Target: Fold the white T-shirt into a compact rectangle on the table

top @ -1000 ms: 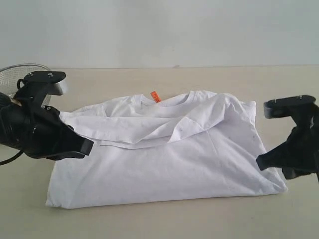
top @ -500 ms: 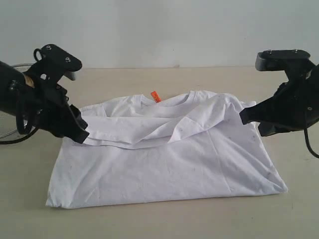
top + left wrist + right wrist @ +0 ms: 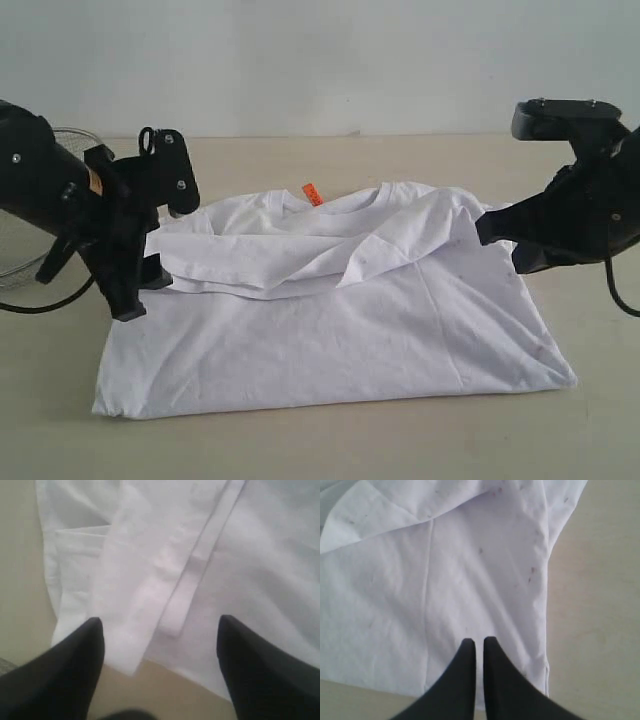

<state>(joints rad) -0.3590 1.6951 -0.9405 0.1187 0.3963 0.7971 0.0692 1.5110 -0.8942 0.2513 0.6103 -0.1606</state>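
The pale table (image 3: pixel 400 440) is stretching toward a plain wall (image 3: pixel 350 60), carrying the white T-shirt (image 3: pixel 340 330) centrally. A wire mesh bowl (image 3: pixel 18 250) is sitting at its left edge, contents seemingly hidden. The left gripper (image 3: pixel 160 620) is gaping open and the right gripper (image 3: pixel 479 641) is keeping its fingers together.

Soft even light; wrist views perhaps blurred

Exterior: low, facing across table (image 3: pixel 330 445); wrist views close, downward (all share T-shirt (image 3: pixel 340 330)).
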